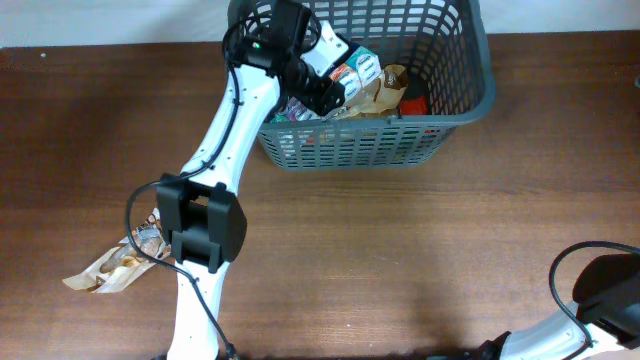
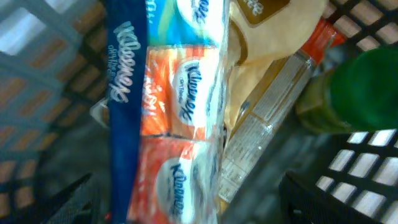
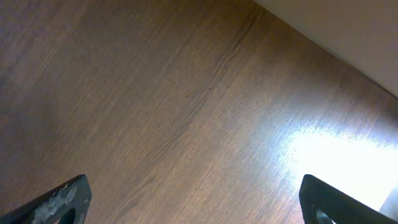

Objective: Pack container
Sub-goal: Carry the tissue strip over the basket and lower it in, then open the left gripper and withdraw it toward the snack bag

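The container (image 1: 350, 150) is a large dark grey plastic basket with lattice-slotted walls and a rectangular rim. In the overhead view it stands upright at about 1 o'clock, open top up. Its long side is slightly skewed, its far rim is cut off, and it is partly filled.

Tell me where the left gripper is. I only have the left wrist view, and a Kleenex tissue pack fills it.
Observer: The left gripper is in the grey shopping basket, at its left side.
Operator: Is anything outside the basket?
Observer: Yes, a tan snack packet lies on the table beside the left arm's base.
Operator: And the right arm?
Observer: The right gripper is open over bare wood at the near right corner and holds nothing.
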`<state>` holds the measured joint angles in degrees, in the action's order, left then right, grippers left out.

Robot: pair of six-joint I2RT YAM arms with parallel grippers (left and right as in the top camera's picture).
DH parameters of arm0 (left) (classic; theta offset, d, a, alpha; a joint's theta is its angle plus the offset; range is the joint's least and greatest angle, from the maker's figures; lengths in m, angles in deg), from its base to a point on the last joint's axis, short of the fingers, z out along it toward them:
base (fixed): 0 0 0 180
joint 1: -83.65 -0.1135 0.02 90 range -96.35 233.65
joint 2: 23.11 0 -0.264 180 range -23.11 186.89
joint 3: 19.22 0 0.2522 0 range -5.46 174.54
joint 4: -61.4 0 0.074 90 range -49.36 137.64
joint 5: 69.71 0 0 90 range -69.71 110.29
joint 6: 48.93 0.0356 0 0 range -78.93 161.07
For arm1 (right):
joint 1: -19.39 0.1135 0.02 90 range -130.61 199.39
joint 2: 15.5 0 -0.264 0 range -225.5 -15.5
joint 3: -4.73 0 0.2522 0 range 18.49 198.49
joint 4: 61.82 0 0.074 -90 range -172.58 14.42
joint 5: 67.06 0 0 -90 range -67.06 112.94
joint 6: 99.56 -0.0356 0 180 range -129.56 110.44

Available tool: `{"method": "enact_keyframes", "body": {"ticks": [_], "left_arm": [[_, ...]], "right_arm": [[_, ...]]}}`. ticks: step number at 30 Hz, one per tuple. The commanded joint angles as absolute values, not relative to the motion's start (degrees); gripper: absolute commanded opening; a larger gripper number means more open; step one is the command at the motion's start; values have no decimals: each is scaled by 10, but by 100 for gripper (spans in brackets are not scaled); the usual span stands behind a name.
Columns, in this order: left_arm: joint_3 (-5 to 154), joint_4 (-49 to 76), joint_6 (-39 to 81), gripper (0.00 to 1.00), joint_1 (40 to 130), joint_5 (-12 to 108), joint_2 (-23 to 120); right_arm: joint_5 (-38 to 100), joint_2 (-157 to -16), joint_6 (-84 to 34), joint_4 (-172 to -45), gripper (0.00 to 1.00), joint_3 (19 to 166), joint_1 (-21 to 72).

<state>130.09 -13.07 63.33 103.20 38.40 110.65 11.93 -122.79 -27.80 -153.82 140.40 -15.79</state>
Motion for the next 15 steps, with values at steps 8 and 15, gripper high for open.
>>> {"method": "enact_keyframes", "body": {"ticks": [8,15], "left_arm": [[1630,-268,623,100,1026,353,1033],[1698,-369,622,100,1026,242,980]], "right_arm": [[120,-1218,-285,-1538,99,1402,-158],[120,-1218,-285,-1538,99,1402,-158]]}}
